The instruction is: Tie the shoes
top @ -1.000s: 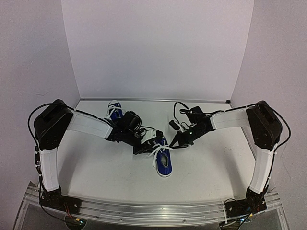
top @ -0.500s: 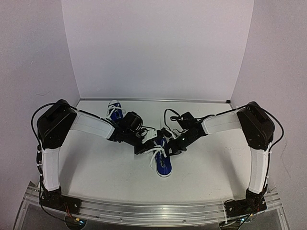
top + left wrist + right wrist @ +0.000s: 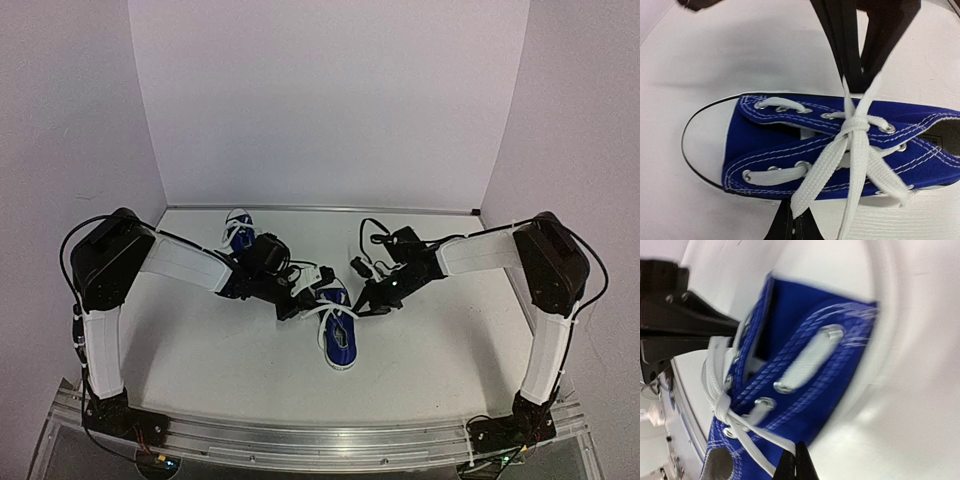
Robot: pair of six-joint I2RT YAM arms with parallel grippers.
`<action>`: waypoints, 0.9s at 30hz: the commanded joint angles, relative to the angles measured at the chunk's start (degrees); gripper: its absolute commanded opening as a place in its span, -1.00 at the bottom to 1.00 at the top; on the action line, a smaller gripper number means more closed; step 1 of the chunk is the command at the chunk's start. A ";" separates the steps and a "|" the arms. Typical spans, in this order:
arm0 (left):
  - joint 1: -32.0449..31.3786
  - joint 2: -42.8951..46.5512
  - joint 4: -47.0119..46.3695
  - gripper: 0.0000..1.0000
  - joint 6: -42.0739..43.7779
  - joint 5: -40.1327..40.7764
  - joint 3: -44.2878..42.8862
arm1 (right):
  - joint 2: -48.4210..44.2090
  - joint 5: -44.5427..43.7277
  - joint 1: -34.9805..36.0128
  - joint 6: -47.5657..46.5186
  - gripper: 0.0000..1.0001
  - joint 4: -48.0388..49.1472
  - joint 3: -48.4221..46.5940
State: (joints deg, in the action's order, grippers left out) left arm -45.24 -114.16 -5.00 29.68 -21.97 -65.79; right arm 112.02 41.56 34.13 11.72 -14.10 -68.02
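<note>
**Bow formed, being pulled tight**

The near shoe (image 3: pixel 340 340) lies mid-desk (image 3: pixel 200 340). Its laces (image 3: pixel 855 124) are tied into a bow. The other shoe (image 3: pixel 238 232) sits at the far left, too small to tell whether it is tied. The left gripper (image 3: pixel 298 306) and right gripper (image 3: pixel 368 303) are both closed, each apparently pinching a loop of the bow. Since half a second ago the right gripper has drawn back rightward, and the left has clamped down.
</note>
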 commanded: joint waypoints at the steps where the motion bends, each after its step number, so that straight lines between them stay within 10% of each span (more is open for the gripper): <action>1: 0.59 5.20 -1.22 -1.00 -1.81 5.86 1.70 | -6.12 -9.66 -1.83 0.84 -1.00 -1.81 1.09; 27: 3.41 8.55 -2.89 -1.00 2.77 12.58 9.17 | -6.56 -25.35 -3.18 -3.40 -1.00 -10.03 5.61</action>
State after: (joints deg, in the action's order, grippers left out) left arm -45.67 -108.29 -10.53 31.77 -15.79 -58.28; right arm 106.79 26.74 34.06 9.05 -16.92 -65.00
